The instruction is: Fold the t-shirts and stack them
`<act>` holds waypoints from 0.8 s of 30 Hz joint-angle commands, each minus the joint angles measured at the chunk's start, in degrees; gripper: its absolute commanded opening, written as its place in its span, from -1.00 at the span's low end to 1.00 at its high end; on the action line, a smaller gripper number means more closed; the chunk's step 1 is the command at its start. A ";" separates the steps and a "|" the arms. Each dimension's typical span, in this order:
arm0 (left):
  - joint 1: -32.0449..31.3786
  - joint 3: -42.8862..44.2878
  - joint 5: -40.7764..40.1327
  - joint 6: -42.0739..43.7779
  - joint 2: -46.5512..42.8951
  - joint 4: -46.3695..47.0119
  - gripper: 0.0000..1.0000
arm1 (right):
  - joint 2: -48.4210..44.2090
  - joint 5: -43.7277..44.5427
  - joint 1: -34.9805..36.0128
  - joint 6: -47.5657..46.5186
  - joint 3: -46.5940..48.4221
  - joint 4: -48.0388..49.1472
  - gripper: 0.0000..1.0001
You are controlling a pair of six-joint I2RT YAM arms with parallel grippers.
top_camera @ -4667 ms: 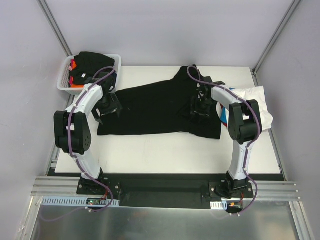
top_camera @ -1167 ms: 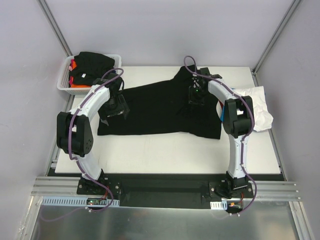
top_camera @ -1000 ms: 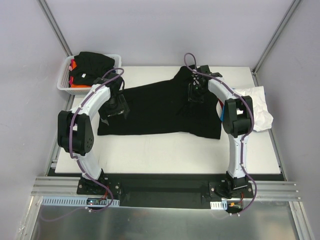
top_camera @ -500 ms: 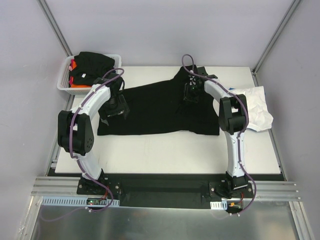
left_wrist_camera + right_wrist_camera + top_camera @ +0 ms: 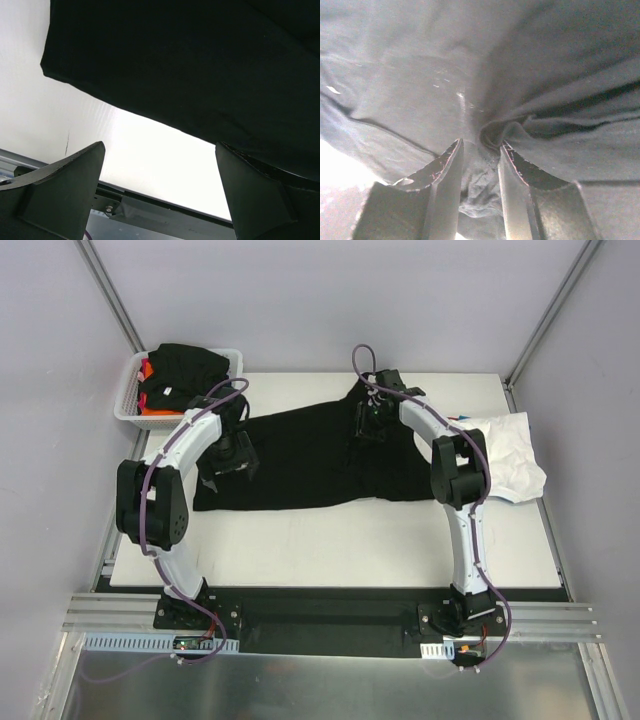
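Observation:
A large black t-shirt [image 5: 300, 455] lies spread across the middle of the white table [image 5: 330, 540]. My right gripper [image 5: 368, 426] is over its far right part and partly open over a bunched fold of the black cloth [image 5: 480, 175], still closing, with a gap between the fingers [image 5: 445, 175]. My left gripper [image 5: 226, 454] hovers at the shirt's left edge, open and empty. In the left wrist view the shirt's hem [image 5: 200, 75] lies beyond the wide-apart fingers [image 5: 65, 190]. A crumpled white t-shirt [image 5: 512, 448] lies at the table's right side.
A white mesh basket [image 5: 128, 408] stands at the far left corner, holding black [image 5: 185, 365] and orange-red [image 5: 150, 390] shirts. Grey walls close in the back and sides. A black rail [image 5: 320, 615] with the arm bases runs along the near edge.
My right gripper has moved left and towards the back, dragging the shirt's right part with it; the near right corner has pulled in. The left arm has barely moved.

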 commanded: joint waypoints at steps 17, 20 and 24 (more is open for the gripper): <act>-1.94 0.19 2.06 -0.20 1.16 0.12 0.86 | -13.91 7.92 -1.56 -3.65 -16.73 -3.11 -0.32; -2.03 0.62 2.23 -0.11 1.16 0.30 0.86 | -14.78 8.71 -1.47 -3.57 -15.68 -4.16 -0.30; -2.12 1.06 2.58 0.15 1.69 0.38 0.86 | -15.49 9.16 -1.56 -3.48 -14.62 -4.96 -0.28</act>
